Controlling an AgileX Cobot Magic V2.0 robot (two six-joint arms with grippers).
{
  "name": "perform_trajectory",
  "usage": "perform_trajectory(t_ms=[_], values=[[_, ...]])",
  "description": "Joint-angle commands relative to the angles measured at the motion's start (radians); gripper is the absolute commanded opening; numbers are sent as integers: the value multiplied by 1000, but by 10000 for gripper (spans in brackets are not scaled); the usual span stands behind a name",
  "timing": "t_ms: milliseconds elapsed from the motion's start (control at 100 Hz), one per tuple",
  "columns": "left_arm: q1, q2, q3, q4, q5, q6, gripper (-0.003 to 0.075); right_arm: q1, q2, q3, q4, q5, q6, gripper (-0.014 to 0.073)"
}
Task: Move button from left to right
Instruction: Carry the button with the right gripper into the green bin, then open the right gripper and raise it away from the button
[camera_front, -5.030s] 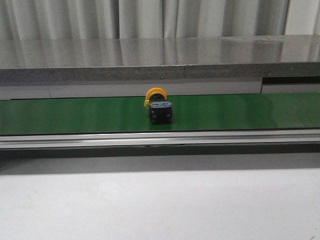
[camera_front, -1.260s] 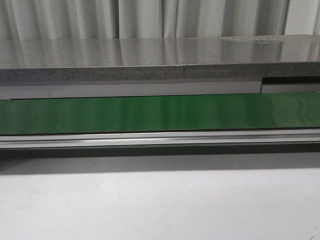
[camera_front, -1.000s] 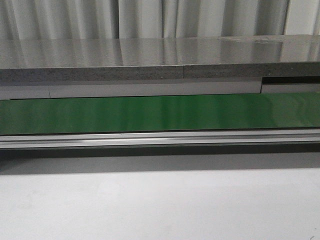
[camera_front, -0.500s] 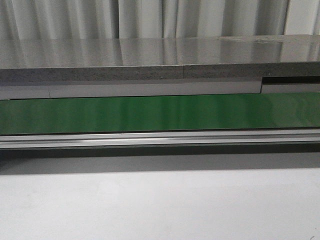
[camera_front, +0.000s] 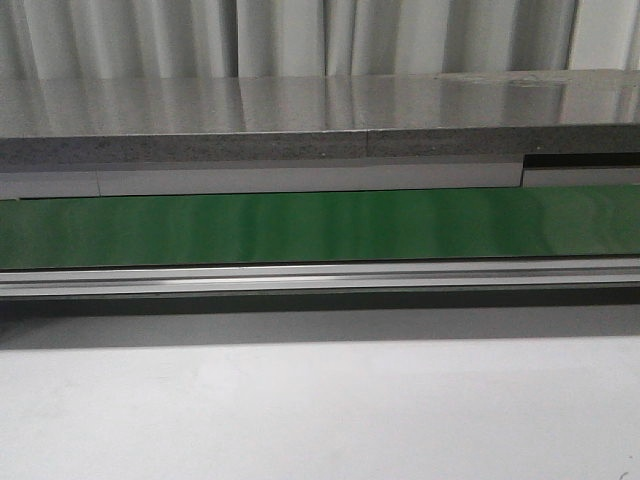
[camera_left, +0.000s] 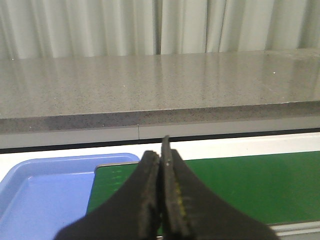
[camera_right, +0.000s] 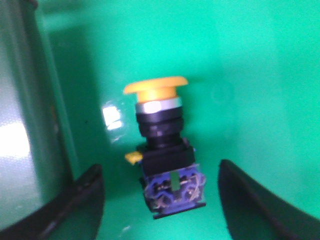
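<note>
The button (camera_right: 162, 150), yellow-orange cap, black body and blue terminal end, lies on its side on the green belt (camera_right: 260, 75) in the right wrist view. My right gripper (camera_right: 162, 192) is open, its two dark fingers either side of the button's terminal end, not touching it. My left gripper (camera_left: 161, 165) is shut and empty, held above the left end of the green belt (camera_left: 250, 185) beside a blue tray (camera_left: 40, 190). In the front view the belt (camera_front: 320, 225) is bare; neither button nor grippers show there.
A grey stone-like shelf (camera_front: 320, 120) runs behind the belt, with curtains beyond. A metal rail (camera_front: 320, 278) edges the belt's front, with a white table (camera_front: 320, 410) below. A pale metal side rail (camera_right: 20, 130) borders the belt in the right wrist view.
Five seconds ago the button stood mid-belt in the front view; it has since gone from that view. Over the last second the front view shows nothing moving.
</note>
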Motion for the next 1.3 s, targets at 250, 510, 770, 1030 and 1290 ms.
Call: perform_trajectory(t_ms=[250, 510, 770, 1030, 1290], values=[[-7, 7, -28, -9, -74, -5, -21, -5, -72, -29, 10, -31, 68, 583], [-7, 7, -28, -9, -74, -5, -21, 56, -213, -29, 78, -71, 92, 583], [-7, 7, -28, -9, -74, -5, -21, 246, -394, -6, 96, -160, 92, 583], [-7, 7, -28, -9, -74, -5, -21, 435, -627, 183, 142, -338, 92, 583], [-7, 7, -28, -9, -74, -5, -21, 555, -916, 488, 142, -518, 92, 581]])
